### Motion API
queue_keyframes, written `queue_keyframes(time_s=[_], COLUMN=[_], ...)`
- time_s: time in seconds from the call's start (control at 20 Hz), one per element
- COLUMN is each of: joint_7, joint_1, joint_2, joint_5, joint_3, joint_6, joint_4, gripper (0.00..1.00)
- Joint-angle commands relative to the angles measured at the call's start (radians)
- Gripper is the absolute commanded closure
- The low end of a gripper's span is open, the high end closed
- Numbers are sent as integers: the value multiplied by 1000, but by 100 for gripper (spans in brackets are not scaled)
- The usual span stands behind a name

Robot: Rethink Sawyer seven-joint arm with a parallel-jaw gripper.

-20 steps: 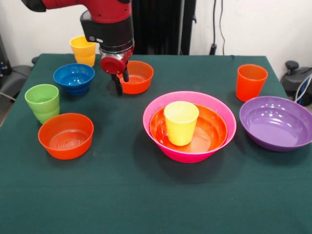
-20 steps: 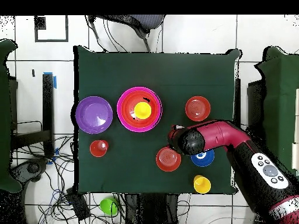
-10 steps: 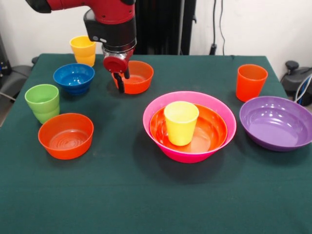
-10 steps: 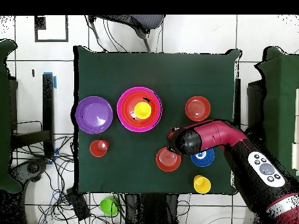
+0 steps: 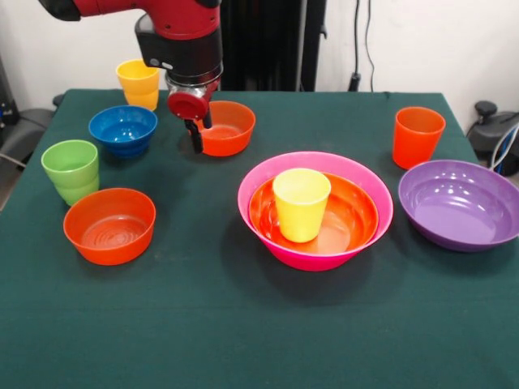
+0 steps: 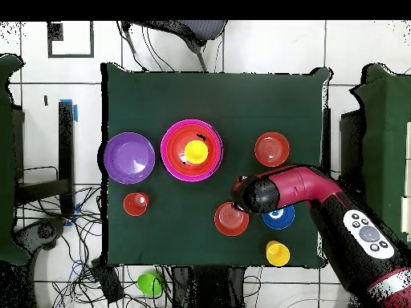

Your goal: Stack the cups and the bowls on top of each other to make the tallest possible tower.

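- The gripper (image 5: 197, 136) hangs from the red and black arm (image 5: 180, 36) at the left rim of a small orange bowl (image 5: 227, 127) toward the table's far side; its dark fingers point down with one in front of the bowl's rim, but whether they are spread or pinched on that rim I cannot tell
- From above, the arm's head (image 6: 255, 192) hides the gripper and sits just beside that same bowl (image 6: 230, 219)
- The tower (image 5: 315, 209) stands near the table's middle: the largest pink bowl (image 5: 263, 180) at the bottom, a large orange bowl (image 5: 353, 215) nested inside it, a yellow cup (image 5: 301, 203) upright in the orange bowl
- A large purple bowl (image 5: 460, 203) rests on the cloth just beside the tower, at the picture's right; an orange cup (image 5: 418, 136) stands upright behind it
- At the picture's left, a second small orange bowl (image 5: 109, 225) sits nearest the camera; a green cup (image 5: 71, 171) stands just behind it, close to the table edge
- A small blue bowl (image 5: 122, 129) lies farther back; a second yellow cup (image 5: 139, 83) stands behind it, beside the arm
- The green table (image 5: 243, 332) carries every piece; all the loose bowls and cups are open side up and none is stacked apart from the tower
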Motion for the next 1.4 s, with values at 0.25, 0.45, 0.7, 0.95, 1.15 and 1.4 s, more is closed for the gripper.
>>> queue_keyframes(time_s=[0.25, 0.45, 0.7, 0.95, 1.15, 1.4], joint_7=[-237, -303, -391, -443, -480, -548], joint_1=[2, -21, -56, -86, -100, -113], joint_2=[10, -2, -3, -7, 2, 10], joint_5=[-30, -23, -32, -21, -28, -32], joint_3=[6, 25, 49, 82, 94, 104], joint_6=[103, 130, 165, 206, 226, 239], joint_4=[-26, -31, -62, -76, -95, -117], gripper=[0, 0, 0, 0, 0, 0])
